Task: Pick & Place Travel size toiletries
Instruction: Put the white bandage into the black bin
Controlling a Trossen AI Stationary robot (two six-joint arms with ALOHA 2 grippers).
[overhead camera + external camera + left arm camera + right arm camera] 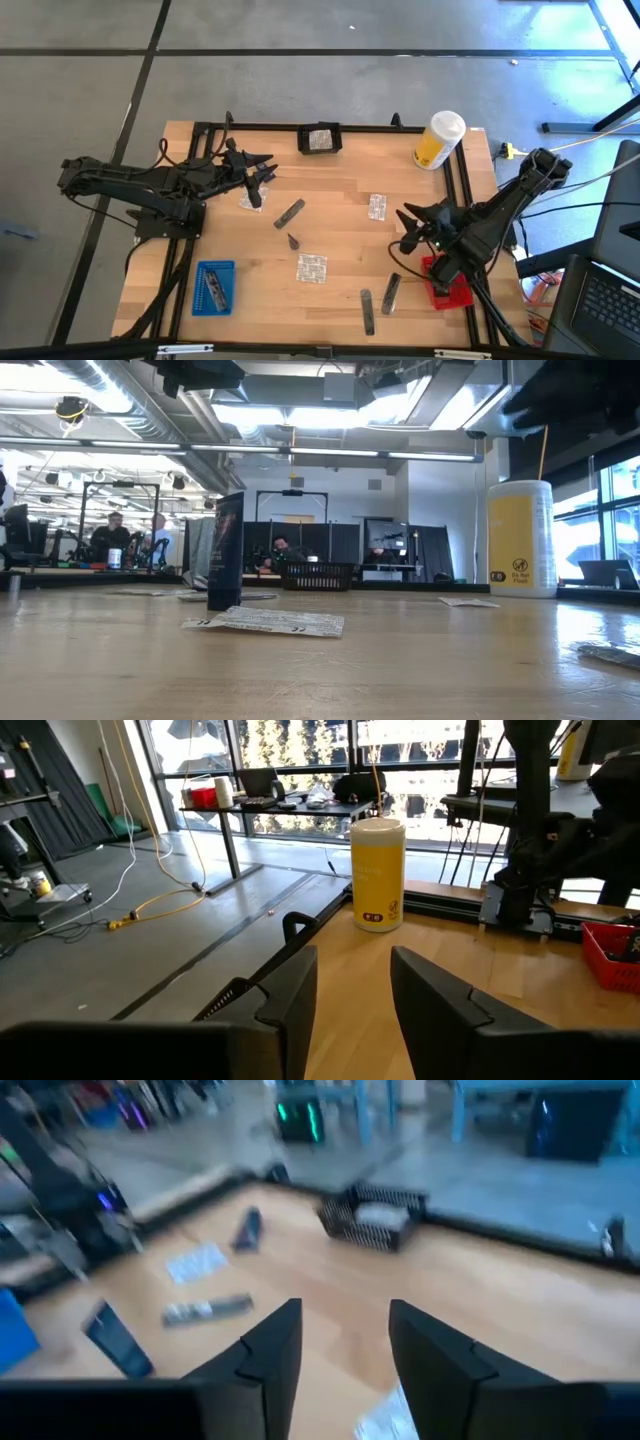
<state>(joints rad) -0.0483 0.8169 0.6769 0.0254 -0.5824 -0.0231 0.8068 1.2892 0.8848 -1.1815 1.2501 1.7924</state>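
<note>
The black basket (320, 139) held a foil sachet (321, 138), while the right gripper (409, 228), released and empty, hovered near another sachet (377, 207).

Both arms: matte black, chunky segmented links with rounded joint housings. Left arm (130, 185) has black cables looping loosely off its links near the base. Right arm (500, 210) ends in a bulbous rounded joint casing up top, with thin pale cables trailing off past it. A small green light glows on the right arm's wrist housing. Left gripper (350, 995) fingers (290, 1000): flat dark wedge-shaped plates, smooth faces, angular stepped edges. Right gripper (345, 1350) fingers (270, 1350): same dark wedge profile, same stepped notch on the inner edge. No visible markings or labels on either.
</note>
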